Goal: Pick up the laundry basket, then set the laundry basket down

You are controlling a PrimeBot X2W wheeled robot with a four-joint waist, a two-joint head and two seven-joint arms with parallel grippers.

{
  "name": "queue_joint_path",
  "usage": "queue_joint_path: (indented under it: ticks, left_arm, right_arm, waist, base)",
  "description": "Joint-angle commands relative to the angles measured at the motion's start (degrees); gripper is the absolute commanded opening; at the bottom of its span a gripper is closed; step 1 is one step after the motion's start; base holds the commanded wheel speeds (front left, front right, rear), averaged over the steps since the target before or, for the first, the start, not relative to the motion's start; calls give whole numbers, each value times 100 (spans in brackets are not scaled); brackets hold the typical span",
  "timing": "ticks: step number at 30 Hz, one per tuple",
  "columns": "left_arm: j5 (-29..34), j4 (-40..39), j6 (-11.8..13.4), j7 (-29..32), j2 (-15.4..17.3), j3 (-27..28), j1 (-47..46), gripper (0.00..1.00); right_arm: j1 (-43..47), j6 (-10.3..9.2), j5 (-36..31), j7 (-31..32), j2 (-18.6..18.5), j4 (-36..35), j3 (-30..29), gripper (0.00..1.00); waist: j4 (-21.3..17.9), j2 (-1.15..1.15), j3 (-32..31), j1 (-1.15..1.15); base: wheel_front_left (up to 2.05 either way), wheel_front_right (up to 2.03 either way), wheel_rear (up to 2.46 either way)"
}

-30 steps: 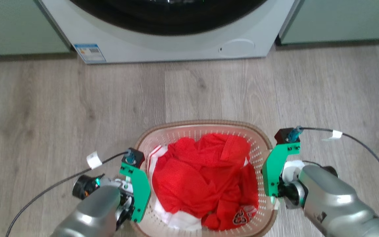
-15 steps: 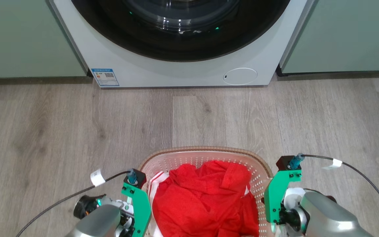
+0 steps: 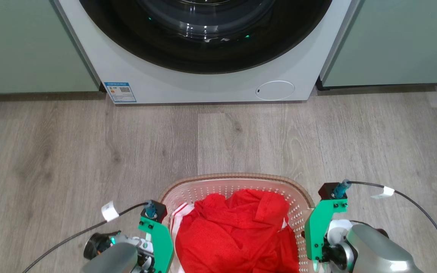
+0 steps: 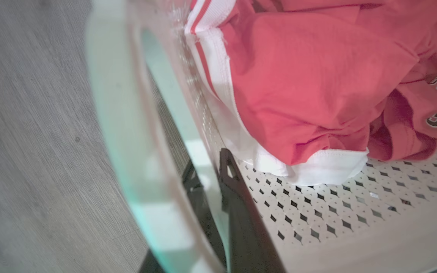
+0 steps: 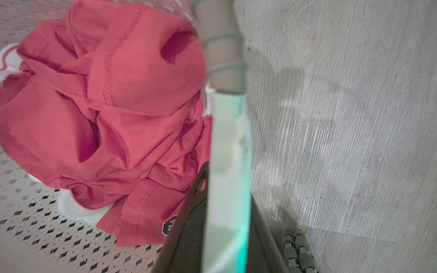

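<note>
Clamping laundry basket [image 3: 237,177] with left gripper [image 4: 208,163] at 9 o'clock, right gripper [image 5: 228,182] at 3 o'clock; likely keeping load level.

Lettering on a red jersey and a sticker on a washing machine.
In the left wrist view, the red garment [image 4: 317,83] in the laundry basket [image 4: 355,212] carries dark, white-edged capitals starting "BU", cut off at the picture's edge, with a numeral "3" below. The right wrist view shows part of a dark numeral, too hidden to read. The washing machine [image 3: 211,85] bears a blue-and-white sticker [image 3: 120,92] with a QR code; its print is too small to read.
</note>
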Motion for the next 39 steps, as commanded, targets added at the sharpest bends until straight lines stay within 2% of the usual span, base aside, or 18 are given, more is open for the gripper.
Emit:
queue_joint_path:
  ticks: [1, 23, 39]
  left_arm:
    - [1, -293, -69, 43, -38, 18, -25, 0]
    - [-81, -917, 156, 272, 252, -18, 51, 0]
    - [-118, -1104, 239, 301, 342, -50, 63, 0]
  right_arm:
    - [-182, 94, -81, -52, 269, -420, 2, 0]
    - [176, 94, -722, 369, 365, -973, -712, 0]
    - [437, 94, -1086, 661, 423, -1408, -1136, 0]
  waist:
    - [2, 0, 7, 0]
    - [-14, 0, 11, 0]
    - [-16, 0, 35, 0]
  base:
    - [0, 0, 0]
    - [0, 0, 0]
    - [0, 0, 0]
